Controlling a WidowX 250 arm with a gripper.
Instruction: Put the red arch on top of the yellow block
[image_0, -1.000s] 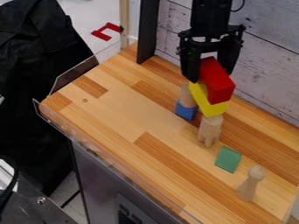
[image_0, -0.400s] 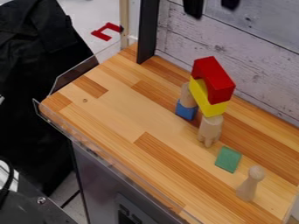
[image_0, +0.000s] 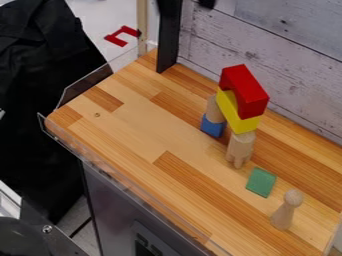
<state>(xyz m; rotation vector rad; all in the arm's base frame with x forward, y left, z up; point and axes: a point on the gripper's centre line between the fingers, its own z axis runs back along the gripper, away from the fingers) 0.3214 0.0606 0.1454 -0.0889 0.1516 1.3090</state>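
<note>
At the top edge of the camera view, the gripper (image_0: 186, 4) stands open, its fingertips well above and to the left of the stack. The red arch (image_0: 248, 92) rests on top of the yellow block (image_0: 235, 114), out of the gripper's hold. Beneath the yellow block, wooden pieces hold it up: a pale one (image_0: 240, 148) at the front and another (image_0: 214, 110) on a blue block (image_0: 212, 126) behind.
A green block (image_0: 261, 182) and a wooden peg figure (image_0: 286, 209) are on the wooden counter (image_0: 127, 125) in front of the stack. A black post (image_0: 169, 40) rises at the back edge beside the plank wall. Another red arch-shaped piece (image_0: 120, 36) lies beyond the counter.
The gripper has let go of the red arch and risen away, then shifted left along the top edge. The arch has stayed on the yellow block.
</note>
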